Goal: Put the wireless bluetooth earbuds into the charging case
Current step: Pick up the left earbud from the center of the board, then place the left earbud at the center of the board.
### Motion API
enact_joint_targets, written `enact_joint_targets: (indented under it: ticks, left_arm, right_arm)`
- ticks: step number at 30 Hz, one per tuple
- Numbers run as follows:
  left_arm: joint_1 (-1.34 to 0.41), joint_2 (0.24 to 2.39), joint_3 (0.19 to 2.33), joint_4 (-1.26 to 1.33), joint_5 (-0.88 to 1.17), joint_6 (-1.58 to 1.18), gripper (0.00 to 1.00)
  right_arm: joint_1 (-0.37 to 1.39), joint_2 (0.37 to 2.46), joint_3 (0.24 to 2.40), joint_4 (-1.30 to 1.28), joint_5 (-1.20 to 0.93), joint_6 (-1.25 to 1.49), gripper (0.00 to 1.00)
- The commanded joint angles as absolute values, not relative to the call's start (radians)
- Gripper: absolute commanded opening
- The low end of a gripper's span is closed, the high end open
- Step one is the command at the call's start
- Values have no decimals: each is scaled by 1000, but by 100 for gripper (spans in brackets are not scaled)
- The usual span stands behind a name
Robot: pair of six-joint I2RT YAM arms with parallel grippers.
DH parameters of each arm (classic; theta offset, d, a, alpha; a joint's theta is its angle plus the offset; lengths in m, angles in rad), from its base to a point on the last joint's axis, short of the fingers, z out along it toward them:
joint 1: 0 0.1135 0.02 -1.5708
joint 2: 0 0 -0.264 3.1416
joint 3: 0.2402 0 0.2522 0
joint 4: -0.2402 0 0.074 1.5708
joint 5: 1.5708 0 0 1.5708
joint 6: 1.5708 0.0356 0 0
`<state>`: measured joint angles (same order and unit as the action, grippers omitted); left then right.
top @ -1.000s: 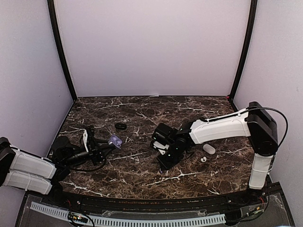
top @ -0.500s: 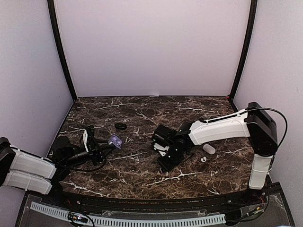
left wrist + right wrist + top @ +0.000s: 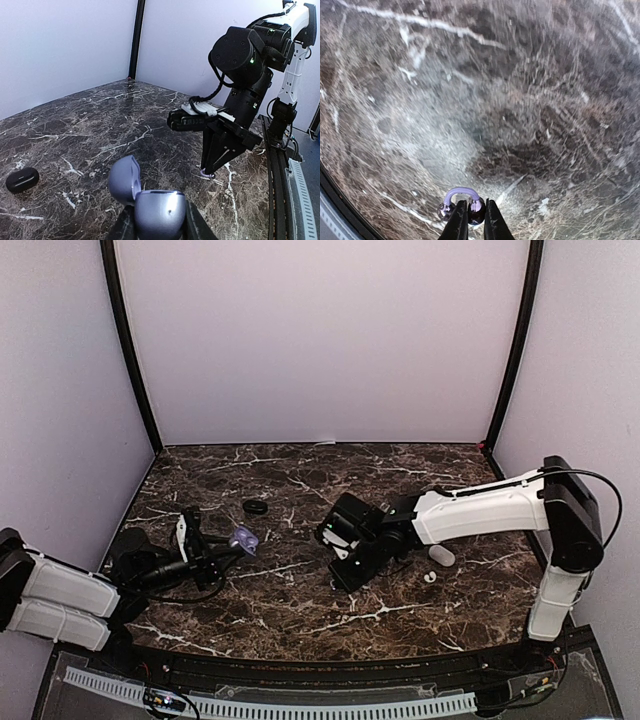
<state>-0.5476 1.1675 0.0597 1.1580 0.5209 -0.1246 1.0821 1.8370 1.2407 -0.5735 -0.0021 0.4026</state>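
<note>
A lavender charging case point(image 3: 156, 214) with its lid point(image 3: 122, 179) swung open is held well above the table. My left gripper point(image 3: 155, 222) is shut on its body, also seen in the top view as the case point(image 3: 243, 538) at the left gripper point(image 3: 228, 550). A lavender clip-shaped earbud point(image 3: 462, 201) with two dark glossy ends is held just off the marble. My right gripper point(image 3: 471, 221) points straight down and is shut on one dark end. From the left wrist, the earbud point(image 3: 205, 173) shows at the right gripper point(image 3: 208, 171) tips. The right gripper point(image 3: 340, 583) is mid-table.
A flat black oval piece point(image 3: 255, 507) lies behind the case, also seen as the black piece point(image 3: 22, 179) at left. A white oval case point(image 3: 441, 556) and a small white bud point(image 3: 429, 577) lie under the right forearm. Lavender walls enclose the marble table point(image 3: 300, 620).
The right jaws have narrowed onto the earbud's dark end. The right arm's wrist has risen slightly. The left arm and the case have not moved.
</note>
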Motion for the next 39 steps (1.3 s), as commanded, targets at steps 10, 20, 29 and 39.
enact_joint_targets:
  ticks: [10,20,29,39]
  left_arm:
    - [-554,1288,89,1362,605,-154,18]
    - [-709,1354,177,1387,538,-64,18]
    - [-737,1394,215,1530,493,-64,17]
    - [-748,1486,241,1723,537,-60,16]
  right_arm:
    - [1184,1699,1165,-233,205,388,9]
    - [1285,1569,1030,195,426,301,8]
    - [1335,1499,897,589,553,289,8]
    - [1376,1538,872,795,740,267,6]
